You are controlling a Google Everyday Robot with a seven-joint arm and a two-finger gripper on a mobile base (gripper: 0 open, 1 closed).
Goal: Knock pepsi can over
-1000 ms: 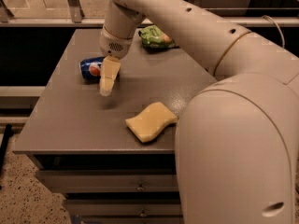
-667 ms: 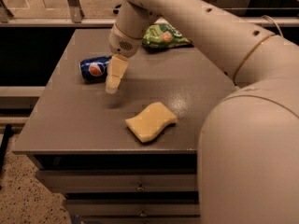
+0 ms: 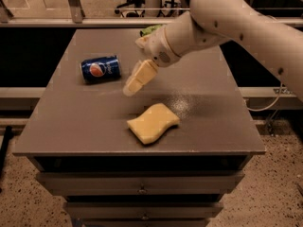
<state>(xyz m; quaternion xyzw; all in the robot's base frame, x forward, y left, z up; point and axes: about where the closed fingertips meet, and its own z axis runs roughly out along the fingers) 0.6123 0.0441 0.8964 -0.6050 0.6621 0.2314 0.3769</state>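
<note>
The pepsi can (image 3: pixel 100 69) lies on its side on the grey table (image 3: pixel 208 108), at the left of the top, with its logo facing up. My gripper (image 3: pixel 134 82) hangs above the table just right of the can, a short gap away from it, pointing down and to the left. It holds nothing. My white arm (image 3: pixel 222 20) reaches in from the upper right.
A yellow sponge (image 3: pixel 153 123) lies near the table's front, below my gripper. A green snack bag (image 3: pixel 149 30) shows at the back, mostly hidden behind my arm. Drawers (image 3: pixel 142 183) sit below the table top. A rail runs behind the table.
My arm has swung back toward the right and the gripper has lifted a little away from the can. The can lies on its side as before.
</note>
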